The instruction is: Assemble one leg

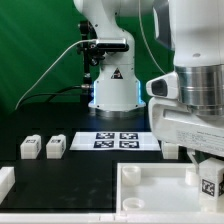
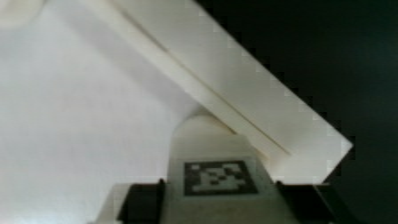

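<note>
Over at the exterior view's left, two spare legs [image 1: 42,147] wait apart from the marker board [image 1: 115,140]. Rightward, your gripper [image 1: 207,176] pinches the leg [image 1: 209,180] between closed fingers [image 2: 143,200], above the panel [image 1: 150,183] corner, probably for insertion.

The arm reaches down at the exterior view's right, its broad white wrist housing filling the upper right and the gripper [image 1: 208,176] pointing straight down near the frame's lower corner. In the wrist view the two dark fingers [image 2: 143,202] stand apart, closed on a tagged block between them.
</note>
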